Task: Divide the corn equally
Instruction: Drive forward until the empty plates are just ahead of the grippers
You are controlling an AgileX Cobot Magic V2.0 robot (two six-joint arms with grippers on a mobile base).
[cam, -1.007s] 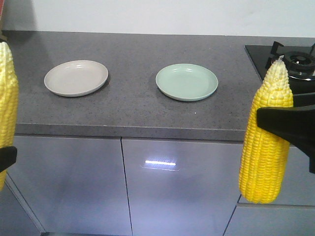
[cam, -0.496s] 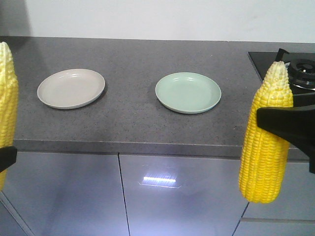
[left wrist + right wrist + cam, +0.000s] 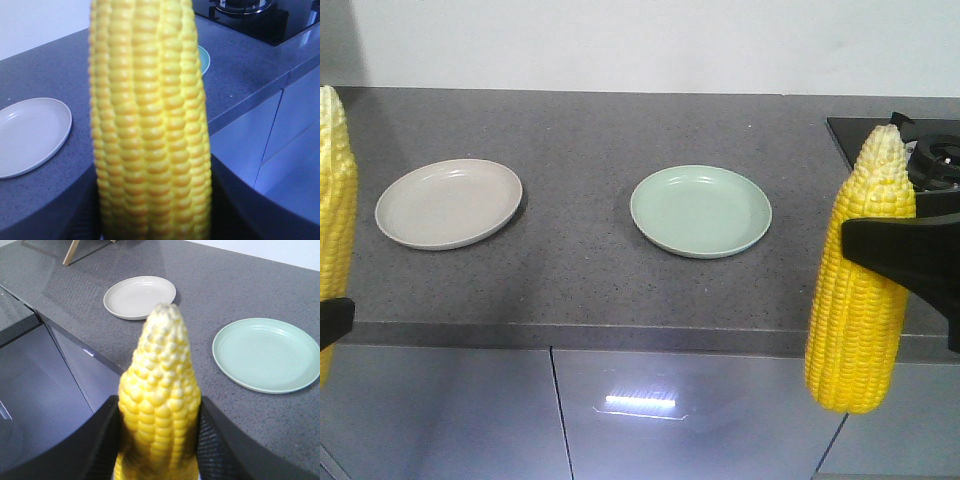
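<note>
You had one cob in each arm. Your left gripper (image 3: 157,212) was clamped on the left cob (image 3: 150,125), the dark jaws pressed against both flanks of its lower part, and the cob stood upright, filling the middle of the left wrist view. In the front view it showed only as a yellow strip at the left edge, pale tip up. Your right gripper (image 3: 159,440) was likewise closed on the right cob (image 3: 860,285), jaws tight against either side about halfway down, with the paler, tapered tip pointing up and the blunt end hanging below the grip. Both cobs were held in the air on the near side of the counter (image 3: 580,280), clear of its surface. On the grey speckled counter lay two round plates, well apart from each other: the beige plate (image 3: 448,203) towards the left and the green plate (image 3: 700,211) right of the middle, both flat and set back from the front edge. A black hob (image 3: 935,150) sat at the counter's far right end, partly hidden behind the right cob. Below the counter ran glossy grey cabinet doors (image 3: 450,420), one catching a bright streak of reflected light, and a white wall (image 3: 650,40) rose behind.
</note>
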